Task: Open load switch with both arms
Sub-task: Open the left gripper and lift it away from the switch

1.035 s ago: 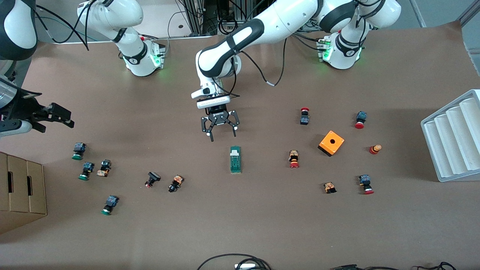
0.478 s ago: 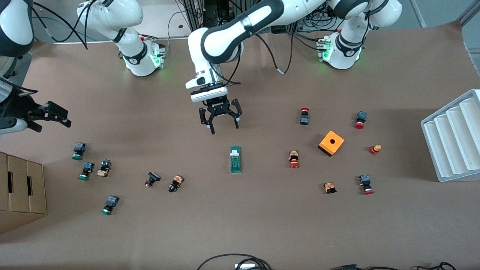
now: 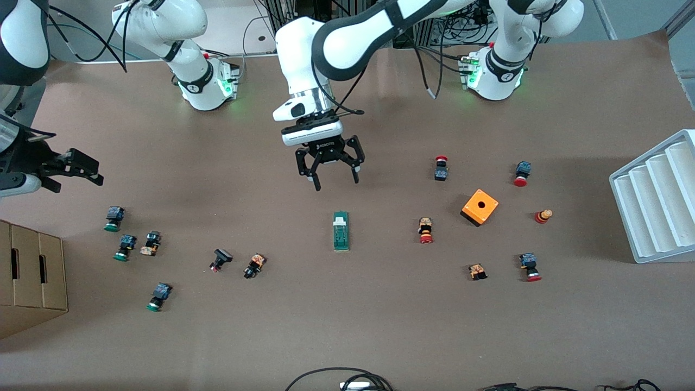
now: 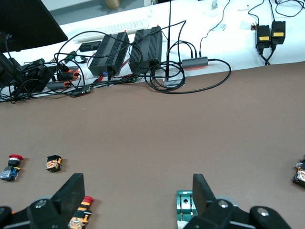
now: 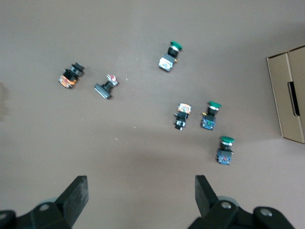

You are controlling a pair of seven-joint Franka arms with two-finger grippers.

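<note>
Load switch point(image 3: 340, 231) lies flat mid-desk, dark green, white tab at the end toward the robot bases, nothing touching it, bare brown desk point(image 3: 380, 326) all round. Left pincer point(image 3: 335, 182) hangs over bare desk just base-side of the switch, fingers spread wide, empty; small white lettering on its black body, unreadable. Left wrist view catches the switch's end point(image 4: 185, 206) between the fingers. Right pincer point(image 3: 87, 169) is over the desk edge at the right arm's end, fingers apart, empty, above green-capped push buttons point(image 3: 113, 218). Orange box with hole point(image 3: 480, 207) and red-capped buttons point(image 3: 425, 230) sit toward the left arm's end, well apart from the switch. Cardboard box point(image 3: 30, 277) and white tray point(image 3: 657, 198) at the desk ends.
</note>
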